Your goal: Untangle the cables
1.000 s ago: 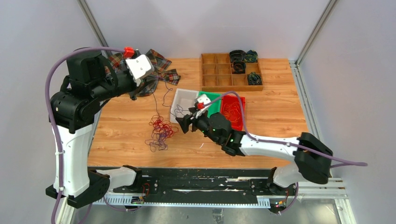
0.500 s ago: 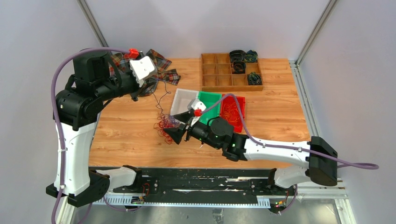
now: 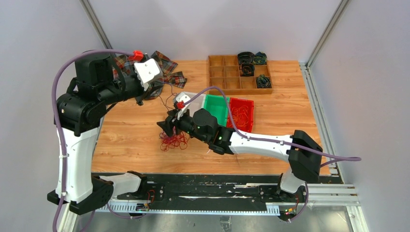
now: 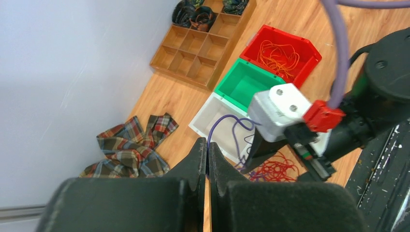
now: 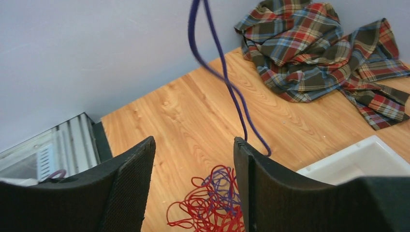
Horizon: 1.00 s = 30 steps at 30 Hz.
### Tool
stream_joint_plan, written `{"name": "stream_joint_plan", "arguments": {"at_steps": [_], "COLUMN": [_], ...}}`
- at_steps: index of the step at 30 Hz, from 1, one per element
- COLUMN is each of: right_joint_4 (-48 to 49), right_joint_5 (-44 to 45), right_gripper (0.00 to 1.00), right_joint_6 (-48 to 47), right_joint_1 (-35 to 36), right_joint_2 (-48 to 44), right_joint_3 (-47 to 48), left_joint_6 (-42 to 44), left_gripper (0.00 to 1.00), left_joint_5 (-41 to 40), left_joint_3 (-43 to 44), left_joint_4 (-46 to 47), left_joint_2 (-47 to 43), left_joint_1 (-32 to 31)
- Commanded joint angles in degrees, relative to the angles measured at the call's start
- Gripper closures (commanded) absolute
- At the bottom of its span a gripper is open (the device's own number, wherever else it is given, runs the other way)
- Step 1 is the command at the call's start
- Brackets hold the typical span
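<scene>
The left jaws pinch a thin purple cable (image 5: 225,77) up high. It hangs down to the red tangle (image 3: 174,141) on the counter (image 3: 125,135). The cables look light, floppy and snaggy, so I'd grab one loose strand. The right jaws gape over the tangle, holding nothing. From above it looks all red, but the right wrist camera shows purple loops inside.
</scene>
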Motion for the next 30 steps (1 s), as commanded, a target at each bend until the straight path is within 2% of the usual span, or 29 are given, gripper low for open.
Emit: {"name": "stream_joint_plan", "arguments": {"at_steps": [1,11,18,25,30], "right_joint_4": [-1.19,2.85,4.98,6.76,6.52], "right_joint_5": [1.7,1.94,2.38,2.09,3.63], "right_gripper": [0.41,0.51,0.59,0.6,0.53], "right_joint_6": [-1.87,1.32,3.09,8.12,10.08], "right_joint_1": [-1.52,-3.69,-4.3,-4.22,-4.29], "right_joint_2": [3.1,9.1,9.85,7.74,3.81], "right_joint_3": [2.99,0.04,-3.82,-11.8,-17.68], "left_joint_6": [-1.41,-5.68,-6.62,-4.63,-2.73], "left_gripper": [1.0,1.0,1.0,1.0,1.0], "left_joint_5": [1.62,2.94,1.91,-3.07,-5.78], "left_joint_3": [3.55,11.38,16.36,23.47,20.28], "left_joint_4": [0.95,0.98,1.08,2.33,5.85], "left_joint_2": [-0.68,1.42,2.9,6.63,6.73], "left_joint_1": [-0.39,-0.37,-0.42,-0.4,-0.42]}}
